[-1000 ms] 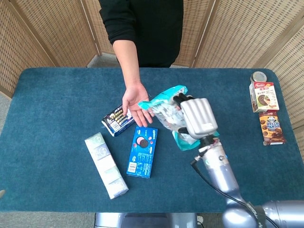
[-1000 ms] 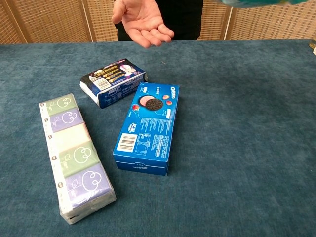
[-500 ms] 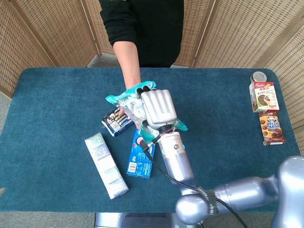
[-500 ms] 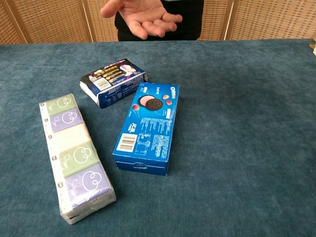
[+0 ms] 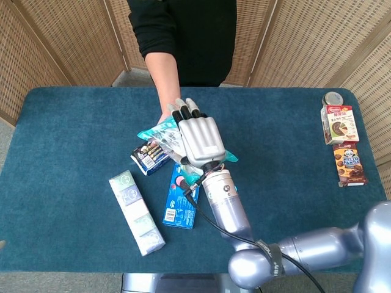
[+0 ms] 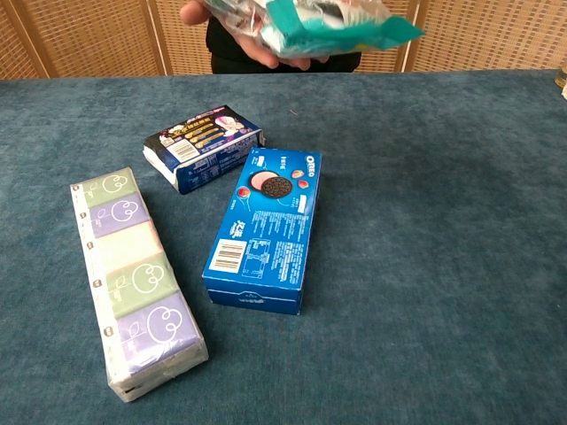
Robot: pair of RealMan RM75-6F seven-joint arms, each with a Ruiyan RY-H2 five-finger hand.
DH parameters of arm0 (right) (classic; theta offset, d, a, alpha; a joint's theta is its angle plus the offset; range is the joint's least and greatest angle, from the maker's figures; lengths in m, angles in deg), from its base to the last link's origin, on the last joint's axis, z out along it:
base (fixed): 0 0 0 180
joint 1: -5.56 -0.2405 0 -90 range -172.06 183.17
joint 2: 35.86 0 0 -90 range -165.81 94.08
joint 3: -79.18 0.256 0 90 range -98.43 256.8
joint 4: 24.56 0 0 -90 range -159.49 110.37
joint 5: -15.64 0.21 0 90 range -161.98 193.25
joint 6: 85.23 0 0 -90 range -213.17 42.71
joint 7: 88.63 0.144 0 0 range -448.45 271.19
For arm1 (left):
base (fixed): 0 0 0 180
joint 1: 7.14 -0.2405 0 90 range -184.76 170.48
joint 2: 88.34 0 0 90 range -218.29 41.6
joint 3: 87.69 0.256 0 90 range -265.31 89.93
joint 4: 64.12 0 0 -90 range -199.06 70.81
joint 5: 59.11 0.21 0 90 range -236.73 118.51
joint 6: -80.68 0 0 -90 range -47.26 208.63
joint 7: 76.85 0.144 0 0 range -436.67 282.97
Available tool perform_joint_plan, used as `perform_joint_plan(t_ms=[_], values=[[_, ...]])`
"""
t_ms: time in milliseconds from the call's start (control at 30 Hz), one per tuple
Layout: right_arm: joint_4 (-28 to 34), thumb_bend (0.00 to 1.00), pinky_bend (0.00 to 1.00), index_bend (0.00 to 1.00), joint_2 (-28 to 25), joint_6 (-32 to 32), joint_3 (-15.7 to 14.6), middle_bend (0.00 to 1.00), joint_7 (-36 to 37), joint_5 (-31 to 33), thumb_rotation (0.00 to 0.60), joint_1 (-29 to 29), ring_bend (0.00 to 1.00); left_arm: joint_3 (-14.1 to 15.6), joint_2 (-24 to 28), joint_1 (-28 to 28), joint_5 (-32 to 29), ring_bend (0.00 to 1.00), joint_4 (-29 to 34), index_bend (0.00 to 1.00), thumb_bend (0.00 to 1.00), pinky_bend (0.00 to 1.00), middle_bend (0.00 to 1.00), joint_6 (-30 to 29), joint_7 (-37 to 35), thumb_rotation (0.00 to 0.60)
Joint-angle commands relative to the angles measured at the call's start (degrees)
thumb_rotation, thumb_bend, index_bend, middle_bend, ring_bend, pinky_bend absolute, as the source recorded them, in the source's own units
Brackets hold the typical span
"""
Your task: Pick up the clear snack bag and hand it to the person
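The clear snack bag [image 5: 154,130] with teal edges lies across the person's upturned palm [image 6: 266,58] over the far middle of the table. From below it shows as crinkled teal and clear plastic [image 6: 330,23]. My right hand [image 5: 198,139] lies on top of the bag, back up. Its fingers [image 5: 186,112] are stretched straight toward the person and no longer curl round the bag. The thumb is visible at the hand's left side. My left hand does not show in either view.
A dark blue snack pack [image 5: 150,156] lies just below the person's hand. Nearer me are an Oreo box [image 5: 182,196] and a long tissue pack [image 5: 137,212]. Two snack boxes [image 5: 339,124] and a can [image 5: 333,98] stand at the far right edge.
My right hand carried the bag leftward from mid-table onto the person's palm. Its fingers have since straightened out over the bag, and the person's hand rose to meet it.
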Motion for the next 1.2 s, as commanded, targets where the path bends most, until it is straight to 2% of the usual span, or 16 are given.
perform_joint_plan(t_ms=[33,100,200,300,367,467,533,633,700,800,933,1033,1200], values=[[4.05,0.00,0.31,0.00,-4.21,-1.59,1.93,0.00,0.80,-0.93,0.549,1.62,0.05,-0.02,0.03,-0.15,-0.14,0.00,0.00,0.00,0.14,0.09,0.00,-0.23,-0.26,0.600],[6.60,0.00,0.31,0.00,-7.37,-1.19,1.76,0.00,1.65,-2.90,0.549,3.81,0.05,-0.05,0.10,-0.22,-0.25,0.00,-0.14,0.00,0.14,0.09,0.00,-0.32,-0.62,0.600],[10.21,0.00,0.30,0.00,-13.13,0.57,-0.53,0.00,4.07,-8.24,0.535,9.20,0.05,-0.04,0.16,-0.31,-0.20,0.00,-0.49,0.00,0.14,0.09,0.00,-0.53,-1.25,0.600],[12.11,0.00,0.30,0.00,-19.35,3.95,-5.33,0.00,10.00,-17.69,0.514,17.77,0.05,0.00,0.17,-0.41,0.12,0.00,-0.66,0.00,0.14,0.09,0.00,-0.85,-1.43,0.600],[11.02,0.00,0.30,0.00,-22.86,7.71,-9.48,0.00,16.32,-26.51,0.506,23.98,0.05,0.11,0.13,-0.46,0.53,0.00,-0.66,0.00,0.14,0.09,0.00,-1.03,-1.26,0.600],[5.42,0.00,0.30,0.00,-25.96,12.64,-16.04,0.00,28.02,-41.74,0.504,32.34,0.05,0.32,-0.02,-0.53,1.20,0.00,-0.50,0.00,0.14,0.09,0.00,-1.19,-0.57,0.600],[-0.71,0.00,0.30,0.00,-26.63,14.10,-20.46,0.01,37.95,-52.66,0.502,37.47,0.05,0.48,-0.17,-0.54,1.60,0.00,-0.31,0.00,0.14,0.09,0.00,-1.14,0.10,0.600],[-10.02,0.00,0.30,0.02,-25.23,11.10,-25.02,0.01,48.77,-64.22,0.496,42.81,0.06,0.52,-0.30,-0.50,1.64,0.00,0.01,0.00,0.14,0.09,0.00,-0.95,0.80,0.600],[-15.31,0.00,0.29,0.04,-23.73,8.19,-27.25,0.02,52.88,-68.82,0.494,45.43,0.06,0.49,-0.36,-0.45,1.52,0.00,0.26,0.00,0.14,0.09,0.00,-0.80,1.15,0.600],[-22.46,0.00,0.28,0.07,-21.05,3.81,-29.79,0.03,57.77,-72.75,0.461,49.09,0.05,0.44,-0.44,-0.39,1.41,0.00,0.57,0.00,0.14,0.09,0.00,-0.64,1.73,0.600],[-30.72,0.00,0.26,0.09,-17.55,0.35,-32.39,0.03,61.07,-74.91,0.313,52.80,0.05,0.52,-0.63,-0.32,1.58,0.00,0.79,0.00,0.14,0.09,0.00,-0.39,2.64,0.600],[-36.53,0.00,0.24,0.09,-14.79,-1.56,-33.52,0.03,62.62,-75.39,0.252,55.09,0.04,0.63,-0.77,-0.45,1.92,0.00,0.96,0.00,0.14,0.09,0.00,-0.62,3.23,0.600],[-41.60,0.00,0.23,0.10,-12.55,-2.67,-33.78,0.03,65.73,-74.87,0.230,57.03,0.04,0.74,-0.97,-0.61,2.23,0.00,0.92,0.00,0.14,0.09,0.00,-0.90,3.62,0.600]])
